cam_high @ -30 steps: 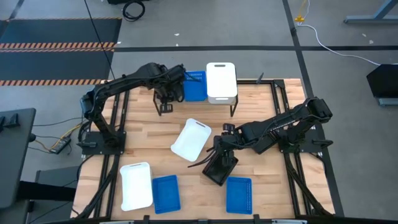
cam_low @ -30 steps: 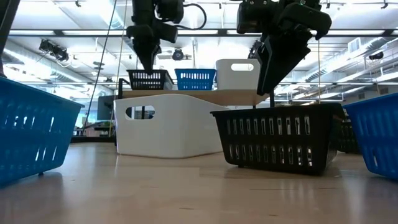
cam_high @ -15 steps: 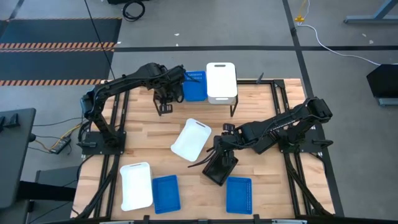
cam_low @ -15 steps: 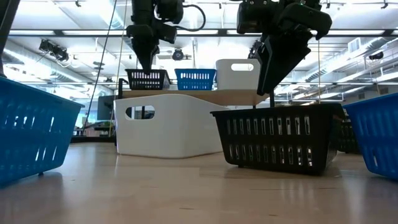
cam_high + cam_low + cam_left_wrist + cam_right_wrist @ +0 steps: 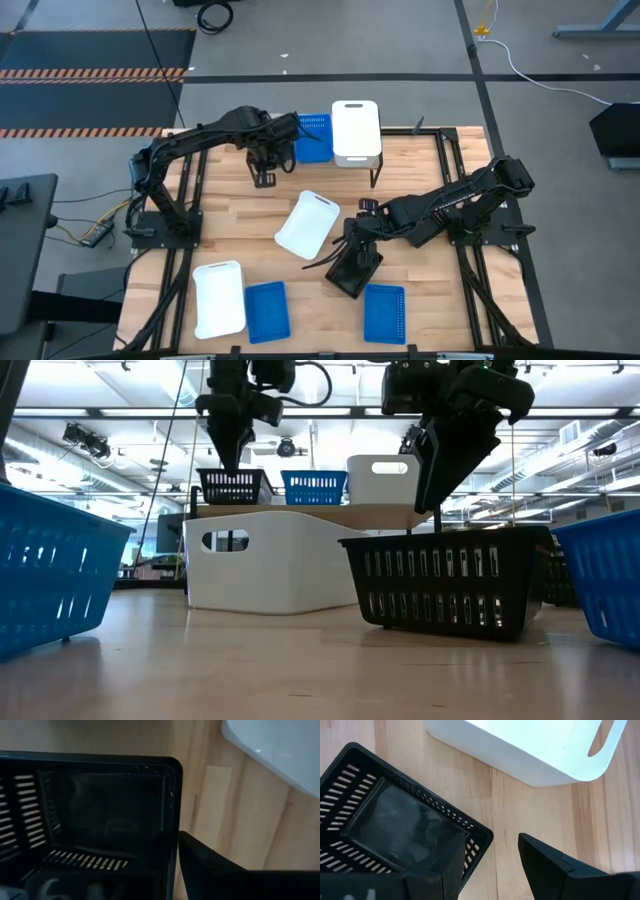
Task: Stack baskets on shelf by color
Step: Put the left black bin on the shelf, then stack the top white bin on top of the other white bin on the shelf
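1. Over on the left, the left gripper (image 5: 222, 460) has drifted a touch to the left and risen a shade in the last second, carrying the small black basket (image 5: 232, 486) with it. The low view shows that basket now hanging a hair higher over the shelf (image 5: 330, 512) than a moment ago.
2. The left claw is pinching that basket by its rim: the left wrist view has one dark finger (image 5: 210, 865) outside the wall and the basket's interior (image 5: 100, 815) directly beneath the claw.
3. What that means: the black basket is still held, not yet placed. It hangs at the shelf's left end, beside the blue basket (image 5: 313, 138), with the white basket (image 5: 356, 130) beyond.
4. Its mouth faces up. I cannot make out its long axis under the arm.
5. Moving right, the right gripper (image 5: 490, 865) has not budged. Its fingers are about half open and straddle a wall of the second black basket (image 5: 352, 270), one finger inside and one outside, not yet closed.
6. That basket stands mouth up on the table, long axis running diagonally, just under the claw. The loose white basket (image 5: 308, 224) lies just beyond it.
7. My read: black stack next.
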Action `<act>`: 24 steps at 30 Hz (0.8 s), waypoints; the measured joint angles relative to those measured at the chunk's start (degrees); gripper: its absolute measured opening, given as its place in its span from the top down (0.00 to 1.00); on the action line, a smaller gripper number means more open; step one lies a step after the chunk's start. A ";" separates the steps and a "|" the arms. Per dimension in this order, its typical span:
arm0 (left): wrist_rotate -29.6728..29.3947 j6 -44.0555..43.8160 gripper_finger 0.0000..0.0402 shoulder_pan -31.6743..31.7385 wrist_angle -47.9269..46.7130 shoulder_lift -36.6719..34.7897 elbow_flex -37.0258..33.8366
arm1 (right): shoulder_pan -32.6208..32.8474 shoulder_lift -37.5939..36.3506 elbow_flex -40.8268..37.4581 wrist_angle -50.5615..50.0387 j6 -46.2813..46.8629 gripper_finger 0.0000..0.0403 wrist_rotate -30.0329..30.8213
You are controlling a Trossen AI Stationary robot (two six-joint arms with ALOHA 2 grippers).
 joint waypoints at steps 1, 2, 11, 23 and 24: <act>-0.98 0.02 0.87 -0.21 0.00 0.00 0.00 | 0.00 0.00 0.00 -0.02 0.28 0.53 -0.02; -2.00 0.04 0.87 -0.40 0.00 0.00 0.00 | 0.00 0.00 0.00 -0.08 0.52 0.53 0.00; -4.70 0.66 0.87 0.88 0.69 0.00 0.00 | 0.00 0.00 0.00 -0.39 0.78 0.53 -0.02; -4.72 -1.41 0.70 1.24 1.35 0.00 0.00 | 0.00 0.00 0.02 -0.42 0.75 0.53 -0.02; -4.45 -1.53 0.68 1.24 1.22 0.00 0.00 | 0.00 0.00 0.02 -0.42 0.75 0.53 -0.02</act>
